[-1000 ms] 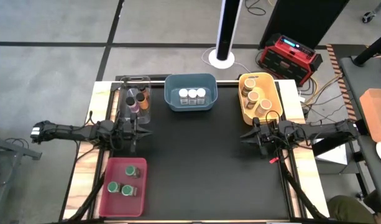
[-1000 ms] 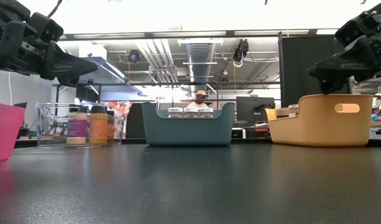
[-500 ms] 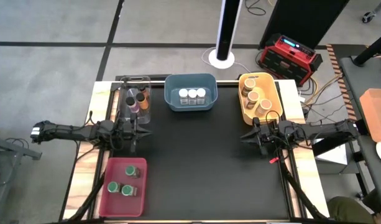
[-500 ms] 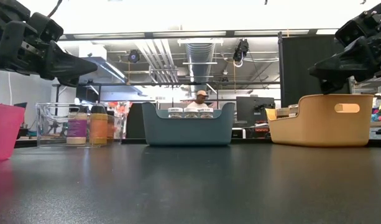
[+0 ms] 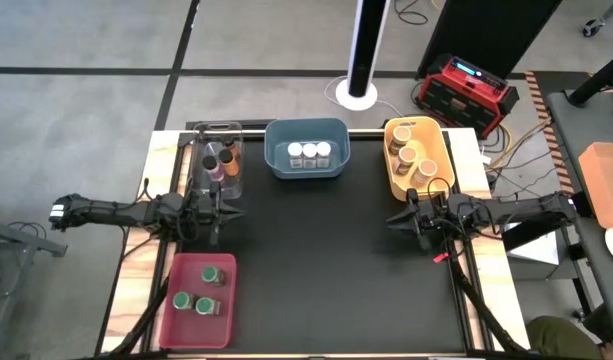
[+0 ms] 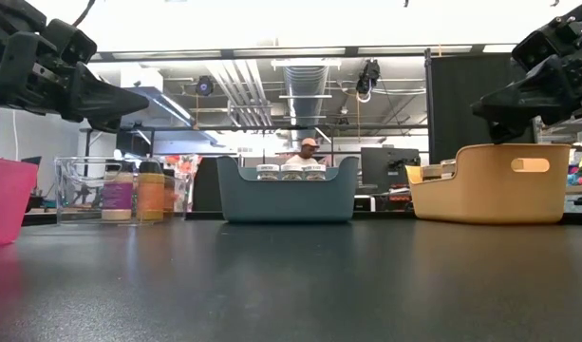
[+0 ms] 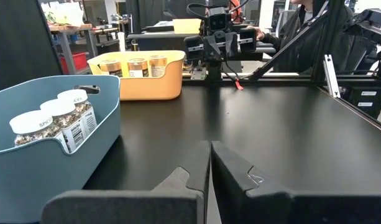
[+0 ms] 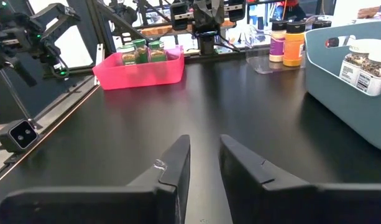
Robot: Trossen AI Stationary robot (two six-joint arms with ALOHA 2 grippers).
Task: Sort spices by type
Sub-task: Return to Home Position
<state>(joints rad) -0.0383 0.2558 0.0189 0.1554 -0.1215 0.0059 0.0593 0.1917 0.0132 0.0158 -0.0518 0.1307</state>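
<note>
Seen level across the table, the blue bin hides its white-lidded spice jars up to the lids. A person behind it shows with the whole head above the rim. Left of the blue bin, the pink bin is cut off by the frame edge. To its right, only jar tops peek over the rim of the yellow bin. From overhead, the green-lidded jars are too small for their print to be read.

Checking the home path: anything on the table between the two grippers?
No. In the high view, only bare black table lies between left gripper and right gripper; both wrist views agree.
</note>
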